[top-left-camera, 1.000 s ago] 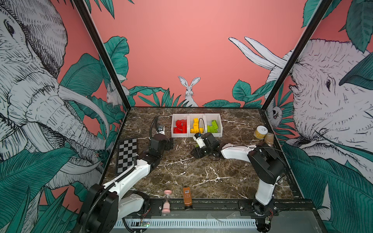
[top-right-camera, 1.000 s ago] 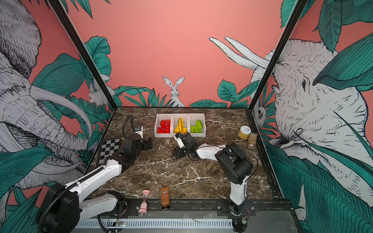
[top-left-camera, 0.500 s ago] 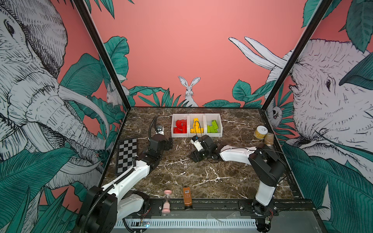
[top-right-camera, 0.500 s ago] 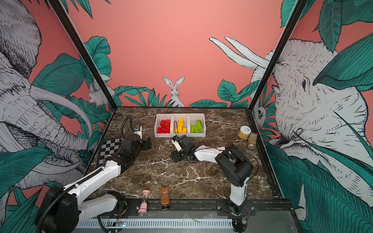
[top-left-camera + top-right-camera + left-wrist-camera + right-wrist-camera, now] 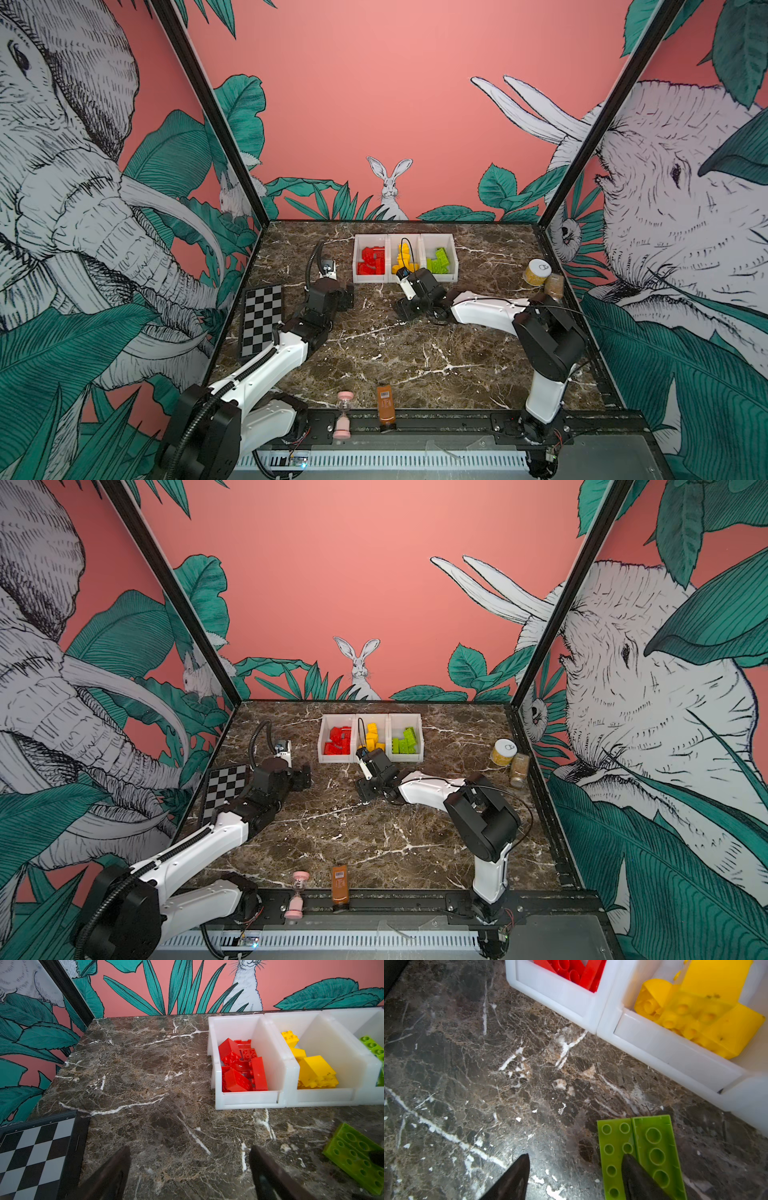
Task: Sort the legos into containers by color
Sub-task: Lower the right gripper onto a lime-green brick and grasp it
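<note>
- My right gripper (image 5: 575,1178) has its jaws apart and grips nothing; one fingertip (image 5: 639,1176) sits over a lime green lego (image 5: 654,1142) that lies underside up on the table (image 5: 467,1084).
- My left gripper (image 5: 191,1176) gapes wide over bare marble.
- Beyond, the containers (image 5: 249,1098) hold the other legos (image 5: 311,1072) by color.

We find bare marble (image 5: 395,353) open across the middle. At the back the containers (image 5: 370,277) bar the way, a green lego (image 5: 614,1138) just before them; the checkered board (image 5: 262,320) lines the left edge, two jars (image 5: 537,272) the right.
</note>
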`<control>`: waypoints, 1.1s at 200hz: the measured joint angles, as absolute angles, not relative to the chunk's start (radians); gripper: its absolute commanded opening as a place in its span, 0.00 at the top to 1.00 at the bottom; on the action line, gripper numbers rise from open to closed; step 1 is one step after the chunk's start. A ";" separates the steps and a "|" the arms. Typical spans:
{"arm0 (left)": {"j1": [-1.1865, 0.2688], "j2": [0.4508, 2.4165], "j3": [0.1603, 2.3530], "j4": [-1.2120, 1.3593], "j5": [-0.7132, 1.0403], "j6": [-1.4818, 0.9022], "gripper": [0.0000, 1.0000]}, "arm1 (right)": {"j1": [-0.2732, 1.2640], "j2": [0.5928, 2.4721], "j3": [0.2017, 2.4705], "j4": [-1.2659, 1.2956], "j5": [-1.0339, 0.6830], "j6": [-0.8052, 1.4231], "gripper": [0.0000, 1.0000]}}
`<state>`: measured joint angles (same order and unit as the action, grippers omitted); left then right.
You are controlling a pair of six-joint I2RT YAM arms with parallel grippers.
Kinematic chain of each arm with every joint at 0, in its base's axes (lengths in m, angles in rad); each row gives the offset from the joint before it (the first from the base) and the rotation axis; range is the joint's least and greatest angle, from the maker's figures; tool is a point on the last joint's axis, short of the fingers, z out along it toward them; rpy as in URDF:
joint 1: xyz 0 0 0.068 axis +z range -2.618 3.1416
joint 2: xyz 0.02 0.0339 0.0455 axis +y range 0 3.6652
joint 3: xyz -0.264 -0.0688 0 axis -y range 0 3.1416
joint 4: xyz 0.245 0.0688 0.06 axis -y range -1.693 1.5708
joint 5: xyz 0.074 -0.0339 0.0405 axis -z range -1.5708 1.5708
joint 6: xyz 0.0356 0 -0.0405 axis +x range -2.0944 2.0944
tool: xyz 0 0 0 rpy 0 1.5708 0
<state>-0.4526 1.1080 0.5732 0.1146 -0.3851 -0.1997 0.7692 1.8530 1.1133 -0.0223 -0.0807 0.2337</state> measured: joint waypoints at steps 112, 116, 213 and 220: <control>-0.453 1.108 0.573 0.115 -0.385 -0.198 0.10 | 0.765 1.893 1.120 -0.051 -0.217 0.244 0.32; -0.453 1.108 0.573 0.115 -0.385 -0.198 0.10 | 0.765 1.893 1.120 -0.053 -0.225 0.244 0.32; -0.453 1.107 0.573 0.115 -0.395 -0.198 0.10 | 0.794 1.750 1.134 -0.229 -0.178 0.233 0.32; -0.453 1.107 0.573 0.115 -0.395 -0.198 0.10 | 0.794 1.763 1.143 -0.235 -0.165 0.227 0.32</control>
<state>-0.4526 1.1072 0.5732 0.1150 -0.3954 -0.1978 0.7937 1.7634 1.1435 -0.2352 -0.1646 0.2272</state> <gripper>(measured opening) 0.900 0.677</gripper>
